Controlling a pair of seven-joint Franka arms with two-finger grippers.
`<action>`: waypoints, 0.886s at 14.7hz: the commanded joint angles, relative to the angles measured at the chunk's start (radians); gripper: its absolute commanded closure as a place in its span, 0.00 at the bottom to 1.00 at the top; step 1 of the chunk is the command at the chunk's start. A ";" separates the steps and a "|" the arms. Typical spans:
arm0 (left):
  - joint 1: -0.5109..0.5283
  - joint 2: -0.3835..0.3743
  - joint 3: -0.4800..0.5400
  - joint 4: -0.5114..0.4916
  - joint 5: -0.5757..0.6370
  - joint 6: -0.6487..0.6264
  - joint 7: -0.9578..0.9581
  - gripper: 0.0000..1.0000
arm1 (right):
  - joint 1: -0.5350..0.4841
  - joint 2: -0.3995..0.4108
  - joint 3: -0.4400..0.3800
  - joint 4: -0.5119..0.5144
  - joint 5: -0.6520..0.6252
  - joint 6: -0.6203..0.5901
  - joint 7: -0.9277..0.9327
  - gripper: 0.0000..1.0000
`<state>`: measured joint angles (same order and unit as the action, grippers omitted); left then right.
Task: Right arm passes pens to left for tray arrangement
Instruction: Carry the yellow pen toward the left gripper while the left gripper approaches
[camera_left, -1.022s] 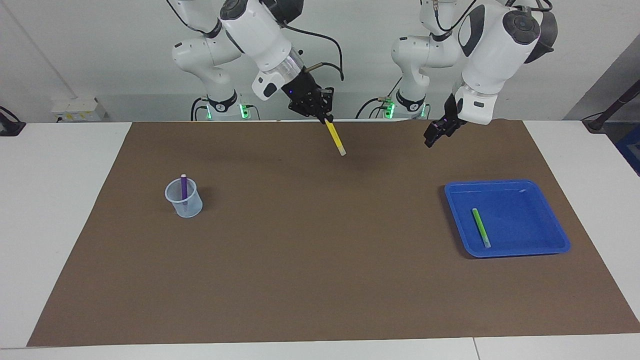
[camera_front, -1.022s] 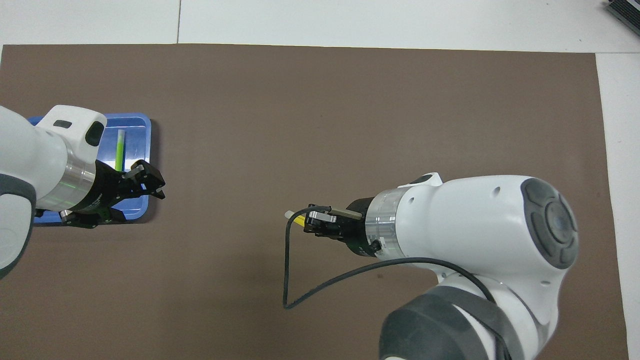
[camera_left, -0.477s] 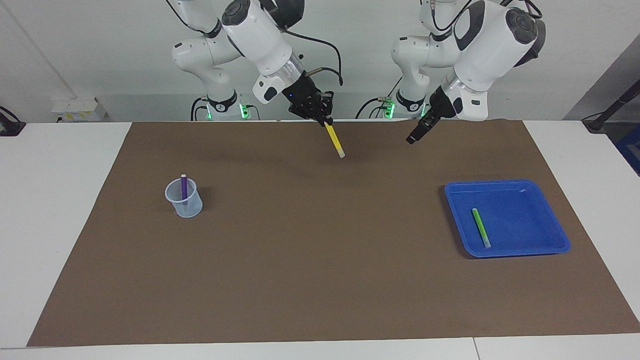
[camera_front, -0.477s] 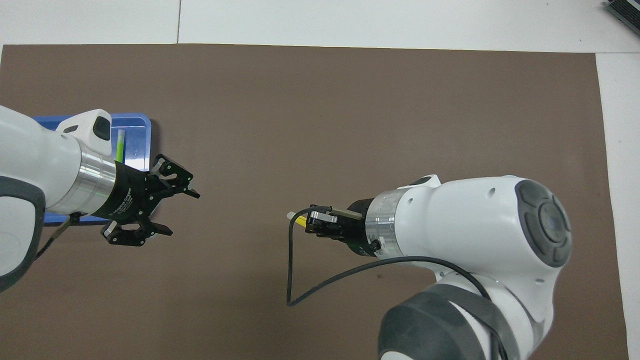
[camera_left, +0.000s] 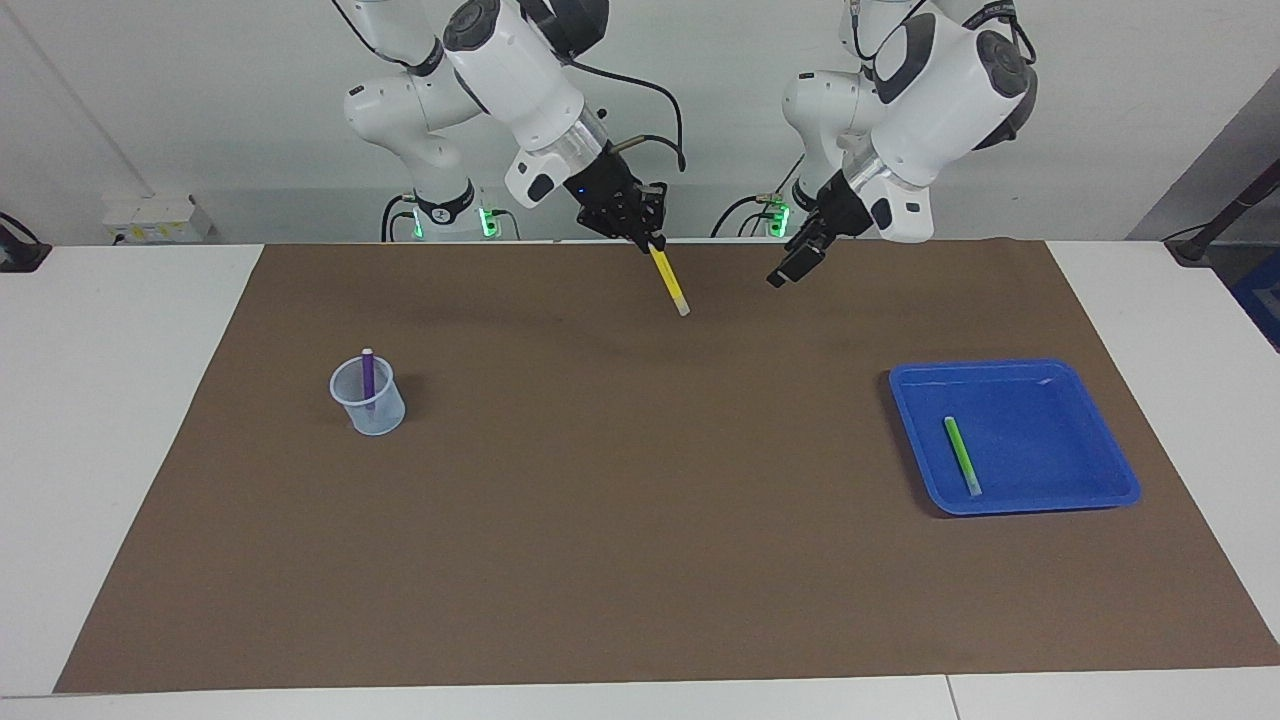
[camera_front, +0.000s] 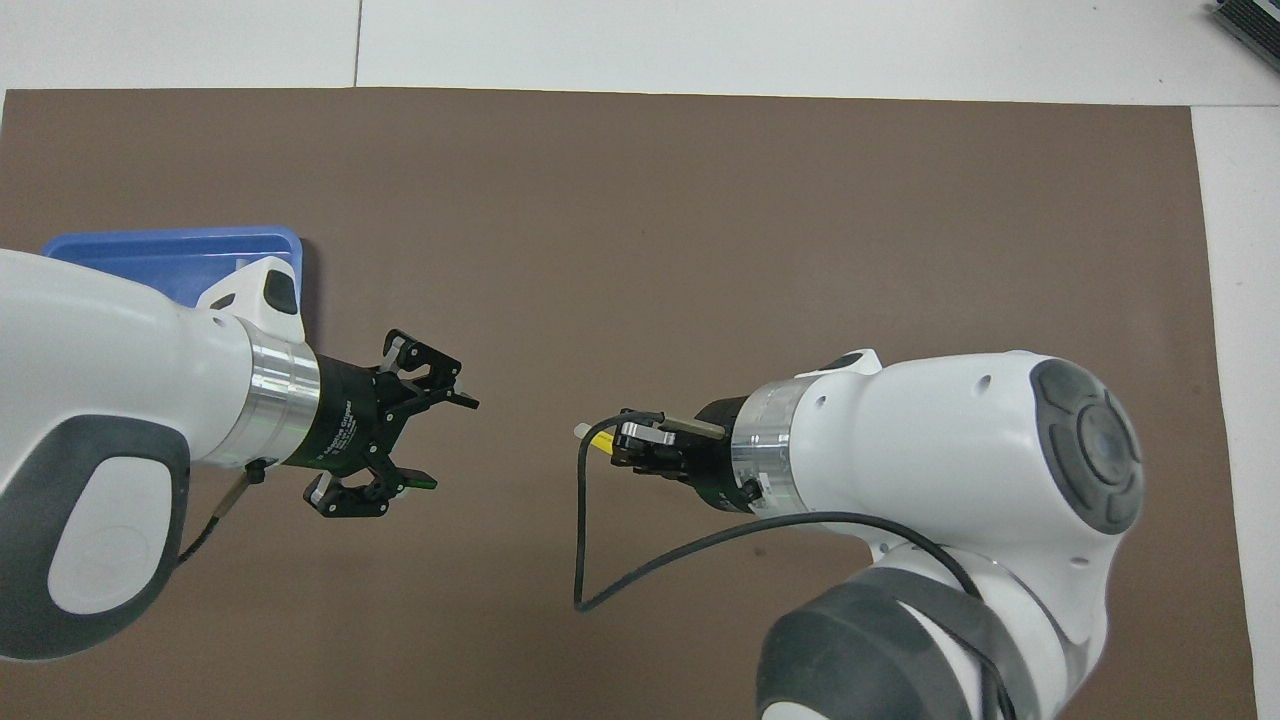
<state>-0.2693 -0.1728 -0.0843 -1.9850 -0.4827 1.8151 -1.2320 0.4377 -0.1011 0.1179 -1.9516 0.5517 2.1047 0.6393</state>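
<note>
Setup's a white table (camera_left: 120, 420) with a big brown mat (camera_left: 640, 540) covering most of it. On the mat sits a blue tray (camera_left: 1100, 495) toward the left arm's end, and a small translucent cup (camera_left: 385, 415) toward the right arm's end, well apart from each other.

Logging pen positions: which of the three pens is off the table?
The yellow pen, gripped in the right tool. The green pen lies in the blue tray; the purple pen stands in the cup.
</note>
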 joint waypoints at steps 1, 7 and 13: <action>-0.018 -0.033 0.011 -0.040 -0.054 0.042 -0.023 0.22 | -0.005 -0.019 0.002 -0.024 0.030 0.021 -0.003 1.00; -0.097 -0.060 0.009 -0.122 -0.128 0.202 -0.104 0.23 | -0.005 -0.017 0.002 -0.021 0.051 0.026 -0.003 1.00; -0.146 -0.063 0.009 -0.146 -0.148 0.286 -0.142 0.24 | -0.005 -0.014 0.002 -0.018 0.054 0.026 -0.004 1.00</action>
<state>-0.3909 -0.2018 -0.0867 -2.0895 -0.6051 2.0588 -1.3589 0.4377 -0.1011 0.1176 -1.9519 0.5747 2.1087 0.6393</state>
